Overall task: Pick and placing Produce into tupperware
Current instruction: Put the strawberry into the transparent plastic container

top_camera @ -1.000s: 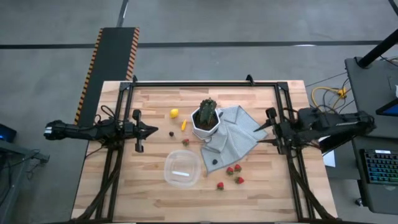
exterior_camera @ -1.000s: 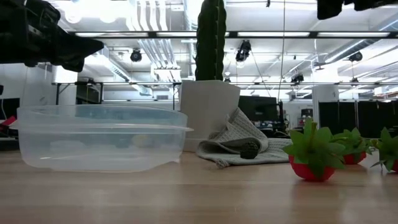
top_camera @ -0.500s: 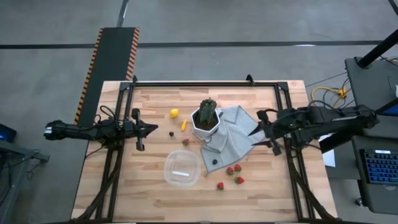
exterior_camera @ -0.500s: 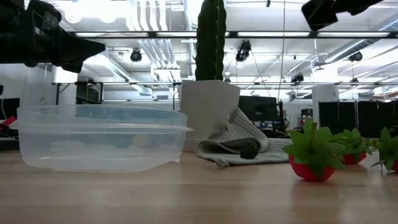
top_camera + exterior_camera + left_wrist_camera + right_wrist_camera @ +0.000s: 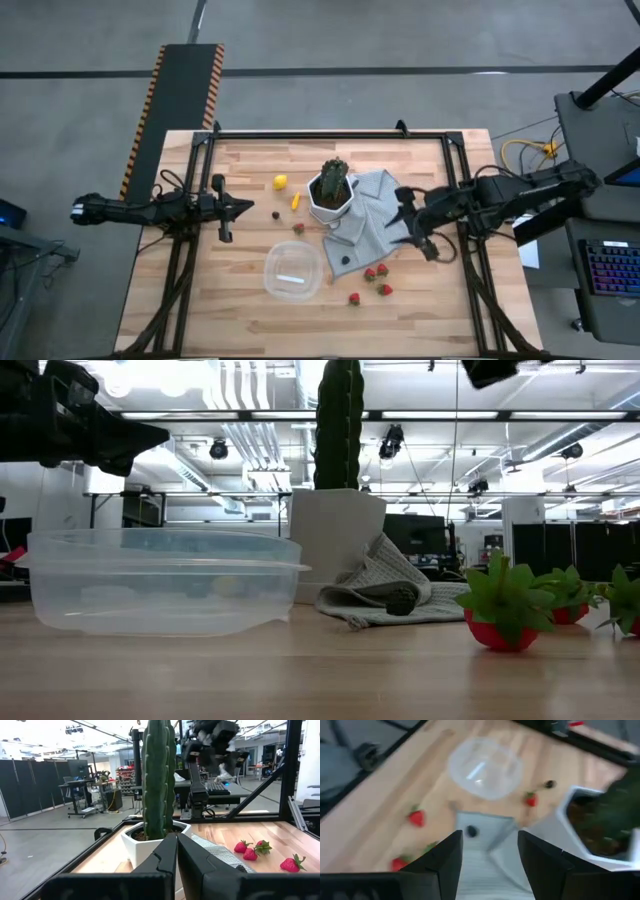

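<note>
The clear tupperware (image 5: 293, 270) stands near the table's front middle, with nothing in it that I can see. Three strawberries (image 5: 378, 277) lie right of it, one (image 5: 353, 298) nearer the front, one (image 5: 298, 228) by the cactus pot. The lemon (image 5: 280, 182), the orange piece (image 5: 295, 201) and a dark berry (image 5: 276, 213) lie left of the pot. Another dark berry (image 5: 342, 264) rests on the grey cloth. My left gripper (image 5: 245, 209) is shut and empty at the table's left. My right gripper (image 5: 405, 225) is open and empty, above the cloth's right part.
The green cactus in its white faceted pot (image 5: 330, 192) stands at the table's middle, with the crumpled grey cloth (image 5: 375, 220) against its right side. A black frame (image 5: 330, 133) runs along the table's far, left and right edges. Bare wood lies left of the tupperware.
My right gripper has gone from the table's right edge toward the table's left and a little toward its near edge, and now stands over the grey cloth, still open. The produce and the tupperware have stayed where they were.
</note>
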Action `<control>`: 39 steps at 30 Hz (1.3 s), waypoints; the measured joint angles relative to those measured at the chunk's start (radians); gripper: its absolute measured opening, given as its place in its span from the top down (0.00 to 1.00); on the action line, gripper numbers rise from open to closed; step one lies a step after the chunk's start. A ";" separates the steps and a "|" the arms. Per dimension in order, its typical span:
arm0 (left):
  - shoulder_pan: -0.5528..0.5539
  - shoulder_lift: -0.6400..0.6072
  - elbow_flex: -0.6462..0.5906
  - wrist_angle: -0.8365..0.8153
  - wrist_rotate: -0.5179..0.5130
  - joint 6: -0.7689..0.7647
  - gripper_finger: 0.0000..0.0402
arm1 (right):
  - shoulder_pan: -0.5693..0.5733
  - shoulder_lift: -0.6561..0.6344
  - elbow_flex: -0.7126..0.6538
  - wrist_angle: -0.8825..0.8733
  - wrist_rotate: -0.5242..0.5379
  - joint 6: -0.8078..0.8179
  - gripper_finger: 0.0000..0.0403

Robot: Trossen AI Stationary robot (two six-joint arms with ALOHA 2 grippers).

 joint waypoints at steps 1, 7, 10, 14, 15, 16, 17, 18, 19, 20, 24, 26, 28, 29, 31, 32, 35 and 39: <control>0.000 0.000 0.000 0.000 0.000 0.000 1.00 | 0.034 0.010 0.022 -0.027 0.021 0.020 0.55; 0.000 0.001 0.000 0.001 0.000 0.000 1.00 | 0.249 0.083 0.097 -0.222 0.263 0.181 0.57; 0.000 0.000 0.000 0.002 0.001 0.000 1.00 | 0.322 0.124 0.064 -0.228 0.348 0.239 0.58; 0.000 0.000 0.000 0.002 0.001 0.000 1.00 | 0.347 0.182 0.015 -0.191 0.406 0.312 0.58; 0.000 0.000 0.000 0.002 0.001 0.000 1.00 | 0.346 0.193 0.003 -0.170 0.410 0.329 0.58; 0.000 0.000 0.000 0.002 0.001 0.000 1.00 | 0.345 0.201 -0.009 -0.138 0.412 0.340 0.58; 0.000 0.000 0.000 0.002 0.001 0.000 1.00 | 0.345 0.210 -0.018 -0.106 0.411 0.344 0.58; 0.000 0.000 0.000 0.006 0.000 0.000 1.00 | 0.345 0.219 -0.027 -0.080 0.408 0.344 0.59; 0.000 0.001 0.000 0.007 0.001 0.000 1.00 | 0.346 0.230 -0.036 -0.066 0.402 0.345 0.59; 0.000 0.001 0.000 0.008 0.000 0.000 1.00 | 0.347 0.241 -0.046 -0.053 0.400 0.351 0.59; 0.000 0.000 0.000 0.017 0.001 0.000 1.00 | 0.346 0.288 -0.077 -0.006 0.392 0.390 0.61; 0.000 0.000 0.000 0.017 0.001 0.000 1.00 | 0.345 0.313 -0.086 0.019 0.376 0.407 0.61; 0.000 0.000 0.000 0.017 0.001 0.000 1.00 | 0.346 0.336 -0.087 0.034 0.368 0.431 0.62; 0.000 0.000 0.000 0.016 0.001 0.000 1.00 | 0.346 0.347 -0.087 0.039 0.367 0.446 0.62; 0.000 0.000 0.000 0.017 0.001 0.000 1.00 | 0.346 0.371 -0.089 0.038 0.367 0.478 0.62; 0.000 0.000 0.000 0.016 0.001 0.000 1.00 | 0.346 0.383 -0.093 0.038 0.367 0.497 0.62; 0.000 0.000 0.000 0.016 0.001 0.000 1.00 | 0.345 0.429 -0.097 0.035 0.367 0.527 0.62; 0.000 0.000 0.000 0.016 0.001 0.000 1.00 | 0.345 0.484 -0.095 0.034 0.366 0.549 0.63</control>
